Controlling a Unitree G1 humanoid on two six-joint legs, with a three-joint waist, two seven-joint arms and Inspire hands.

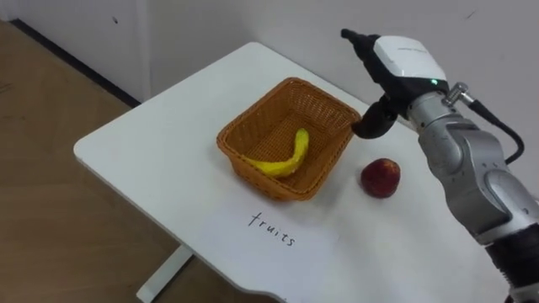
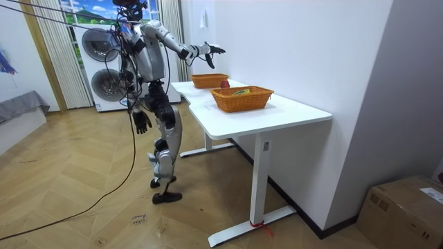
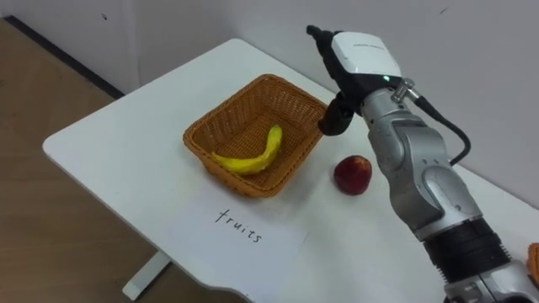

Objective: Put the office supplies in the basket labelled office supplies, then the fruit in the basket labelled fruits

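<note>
Above the far right corner of the basket point(image 1: 253, 126), the fingers point(image 1: 354, 36) of the right hand point(image 1: 404, 55) extend straight and point toward the wall. The thumb point(image 1: 372, 124) curves downward below the palm. The hand holds nothing and touches nothing. In the room view the fingers appear spread apart in the air over the table point(image 1: 143, 151). The forearm enters from the lower right of the eye views.

Contents and surroundings:
- Banana point(image 1: 286, 156): lies inside the basket, on its floor, toward the near wall.
- Apple point(image 1: 381, 178): red, stands on the table just beside the basket's right wall, apart from it, below the raised forearm.
- Paper sheet point(image 1: 269, 231): lies flat on the table in front of the basket and carries a handwritten word.
- Second basket point(image 2: 242, 99): stands further along the table, on the room view's right, well apart from the first basket.

The robot stands upright at the table's edge, near the washing machines point(image 2: 104, 69). The left hand point(image 2: 142, 122) hangs at its side, fingers loose and relaxed, holding nothing
</note>
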